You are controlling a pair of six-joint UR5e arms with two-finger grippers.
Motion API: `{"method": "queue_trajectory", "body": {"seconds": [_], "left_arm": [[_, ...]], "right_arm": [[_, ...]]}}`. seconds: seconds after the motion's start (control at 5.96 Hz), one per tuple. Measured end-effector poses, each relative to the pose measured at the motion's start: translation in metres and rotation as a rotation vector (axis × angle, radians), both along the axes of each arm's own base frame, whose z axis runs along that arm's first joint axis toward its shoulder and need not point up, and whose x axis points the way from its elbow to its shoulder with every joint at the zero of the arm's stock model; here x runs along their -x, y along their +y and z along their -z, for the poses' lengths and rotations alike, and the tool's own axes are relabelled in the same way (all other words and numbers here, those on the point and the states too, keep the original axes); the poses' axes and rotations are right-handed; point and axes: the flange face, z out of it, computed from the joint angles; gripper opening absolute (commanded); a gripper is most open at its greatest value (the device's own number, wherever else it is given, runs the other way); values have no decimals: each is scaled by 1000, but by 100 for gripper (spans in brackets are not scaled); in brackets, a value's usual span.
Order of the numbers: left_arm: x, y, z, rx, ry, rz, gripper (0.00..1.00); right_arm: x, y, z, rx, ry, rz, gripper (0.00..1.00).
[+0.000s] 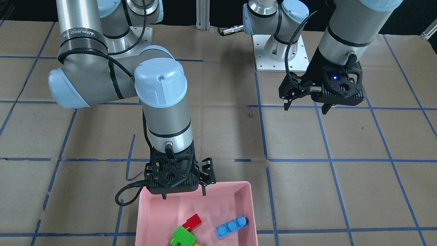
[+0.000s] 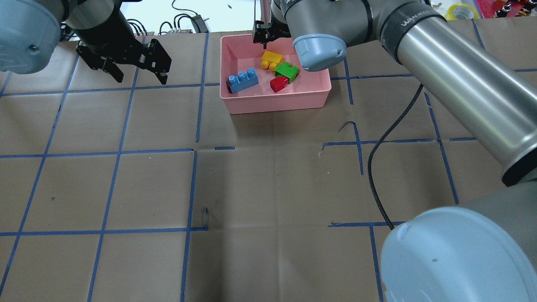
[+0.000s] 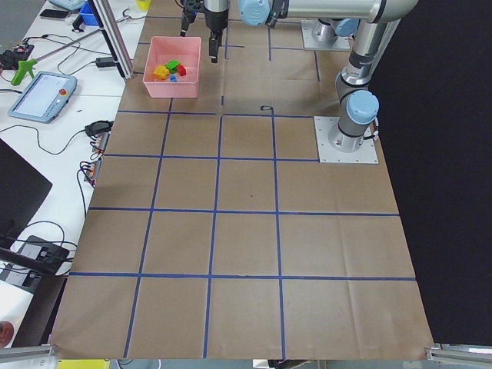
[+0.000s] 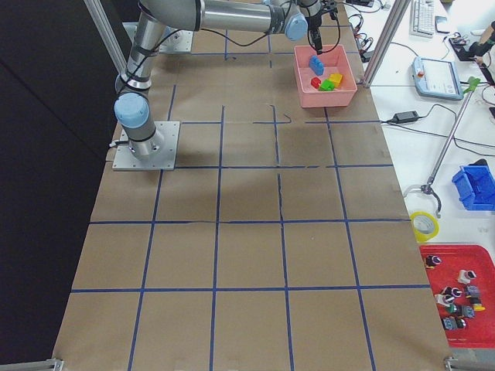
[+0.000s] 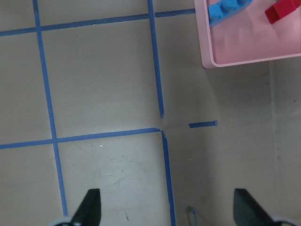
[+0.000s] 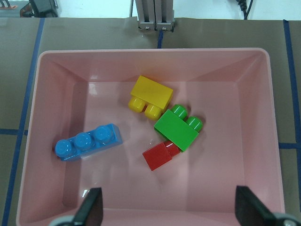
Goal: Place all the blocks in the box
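**Inspector:** Right tool [image 6: 171,212]: jaws wide, holding nothing, hanging over the shallow pink plastic box [image 6: 150,50]. Left tool [image 1: 305,109]: likewise wide and empty, well apart from the box, above the brown paper-covered surface [image 2: 268,188].

**Clerk:** Contents?

**Inspector:** Nearest, the small red studded plastic brick [image 6: 159,156] and the long blue three-stud brick [image 6: 87,141]. Behind them is the green brick [image 6: 176,129], touching the red. Farthest is the yellow two-stud brick [image 6: 151,92]. All four lie inside.

**Clerk:** Handling?

**Inspector:** Judged light, rigid and glossy, likely slippery. Grip across the flat sides, not the studs.

**Clerk:** Surroundings?

**Inspector:** The surface is flat, marked with blue tape lines [image 2: 84,154]. An aluminium post [image 6: 155,14] stands just beyond the box's far wall.
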Motion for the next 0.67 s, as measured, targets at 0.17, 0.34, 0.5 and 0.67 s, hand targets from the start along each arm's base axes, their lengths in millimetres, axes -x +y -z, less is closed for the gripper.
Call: {"method": "queue_trajectory", "body": {"seconds": [0.17,0.34,0.5,0.67], "left_arm": [[0,0,0,-1,-1,4,99],[0,0,1,-2,-1,5,99],[-1,0,1,-2,-2,5,99],[-1,0,1,-3,-3,5,99]], "right_arm": [[2,4,-9,-18,8,-5,100],[11,18,-27,-69,29,-6,100],[26,41,-53,-139,54,3,100],[47,70,-86,-210,76,19,100]]}}
